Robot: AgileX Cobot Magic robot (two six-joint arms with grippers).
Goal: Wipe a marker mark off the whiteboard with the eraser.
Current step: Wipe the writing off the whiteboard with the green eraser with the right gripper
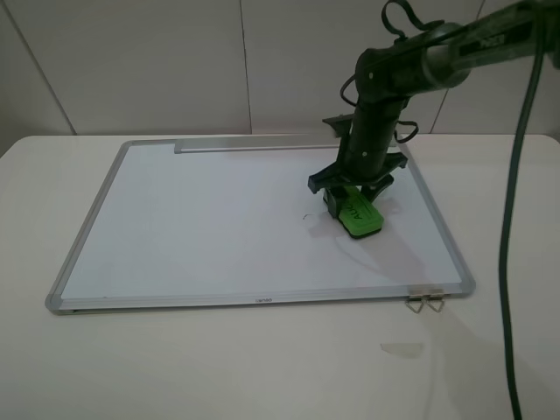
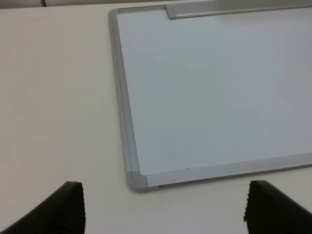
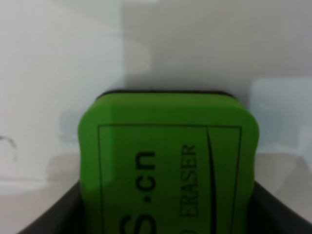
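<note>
Green eraser [image 1: 363, 219] is pinched in your right hand [image 1: 356, 199], and the faint marker mark [image 1: 306, 217] lies just beside it on the whiteboard [image 1: 175, 227], toward your left side.

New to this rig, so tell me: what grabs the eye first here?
The bright green eraser, clamped in the right gripper, sits on the whiteboard right of its middle. Just left of it lies the faint, thin marker mark. The left gripper hangs open off the board, near a corner.
</note>
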